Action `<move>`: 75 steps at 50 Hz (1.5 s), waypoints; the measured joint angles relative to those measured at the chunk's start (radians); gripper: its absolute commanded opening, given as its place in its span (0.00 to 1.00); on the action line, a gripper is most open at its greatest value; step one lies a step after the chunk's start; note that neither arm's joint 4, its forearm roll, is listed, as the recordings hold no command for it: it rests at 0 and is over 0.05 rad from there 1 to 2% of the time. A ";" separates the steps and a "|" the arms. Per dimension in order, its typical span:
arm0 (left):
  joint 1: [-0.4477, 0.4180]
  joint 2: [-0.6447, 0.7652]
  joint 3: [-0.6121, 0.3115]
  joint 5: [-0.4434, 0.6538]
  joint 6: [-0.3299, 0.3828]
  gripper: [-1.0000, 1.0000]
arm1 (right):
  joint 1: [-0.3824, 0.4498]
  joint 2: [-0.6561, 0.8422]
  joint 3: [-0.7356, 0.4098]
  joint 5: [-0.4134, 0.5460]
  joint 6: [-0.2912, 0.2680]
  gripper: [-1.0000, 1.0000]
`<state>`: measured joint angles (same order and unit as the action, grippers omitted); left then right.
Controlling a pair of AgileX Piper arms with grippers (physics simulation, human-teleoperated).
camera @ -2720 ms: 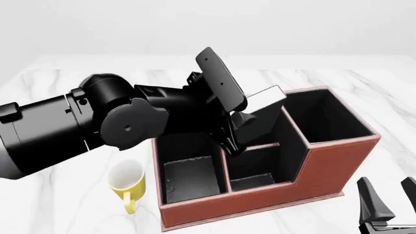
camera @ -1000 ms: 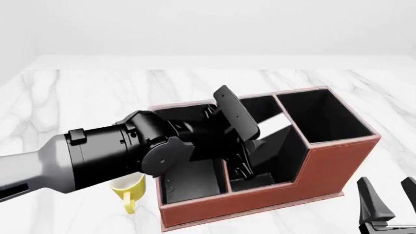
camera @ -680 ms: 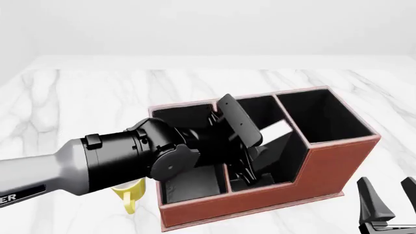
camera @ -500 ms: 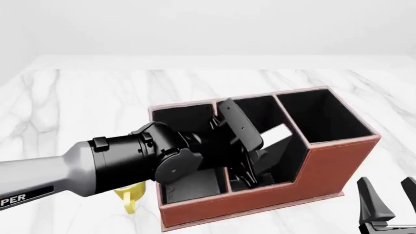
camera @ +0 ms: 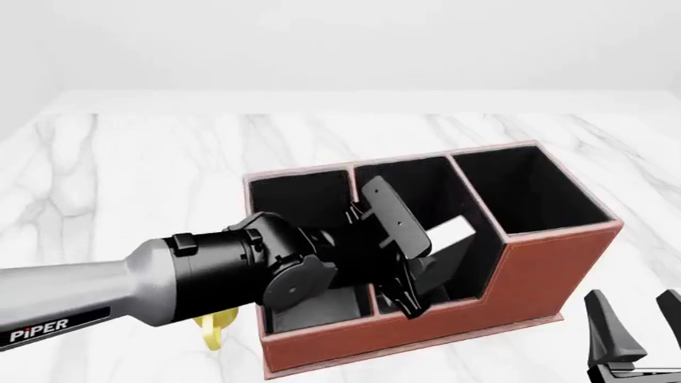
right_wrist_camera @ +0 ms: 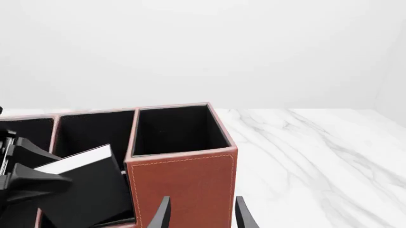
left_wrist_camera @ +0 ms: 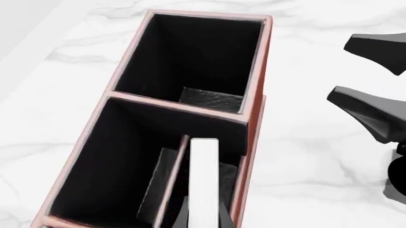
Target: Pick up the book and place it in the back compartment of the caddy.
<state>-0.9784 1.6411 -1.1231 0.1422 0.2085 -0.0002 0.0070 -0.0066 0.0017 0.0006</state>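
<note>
The reddish-brown caddy (camera: 532,271) stands right of centre on the marble table. My left gripper (camera: 415,281) reaches down into its middle section, shut on the black book (camera: 452,254), whose white page edge (camera: 449,232) faces up. The book leans toward the tall end cell. In the left wrist view the book (left_wrist_camera: 204,175) sits between the crosswise divider (left_wrist_camera: 172,190) and the low outer wall (left_wrist_camera: 244,180), inside the back compartment (left_wrist_camera: 229,173). My right gripper (camera: 636,331) stands open near the table's front right corner, off the caddy (right_wrist_camera: 184,180). Its view shows the book (right_wrist_camera: 85,187) too.
A yellow mug (camera: 213,335) stands left of the caddy, mostly hidden behind my left arm. The tall end cell (camera: 532,191) and the long cell (camera: 303,207) on the caddy's left hold nothing. The right gripper's fingers (left_wrist_camera: 368,111) show in the left wrist view.
My left arm has lowered the book from above the caddy's rim down into its middle section, coming nearer the low outer wall. The right arm has stayed still.
</note>
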 measured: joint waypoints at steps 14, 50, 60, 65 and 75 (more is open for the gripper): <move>-0.003 0.012 0.016 -0.017 0.000 0.00 | 0.000 0.000 0.000 0.000 0.000 1.00; -0.003 -0.027 -0.055 0.039 -0.030 1.00 | 0.000 0.000 0.000 0.000 0.000 1.00; 0.009 -0.072 -0.101 0.095 -0.002 1.00 | 0.000 0.000 0.000 0.000 0.000 1.00; 0.018 -0.106 -0.124 0.120 0.017 1.00 | 0.000 0.000 0.000 0.000 0.000 1.00; 0.080 -0.167 -0.161 0.131 0.082 1.00 | 0.000 0.000 0.000 0.000 0.000 1.00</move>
<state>-0.8981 1.4744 -1.2842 0.2731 0.2907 -0.0002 0.0070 -0.0066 0.0016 0.0007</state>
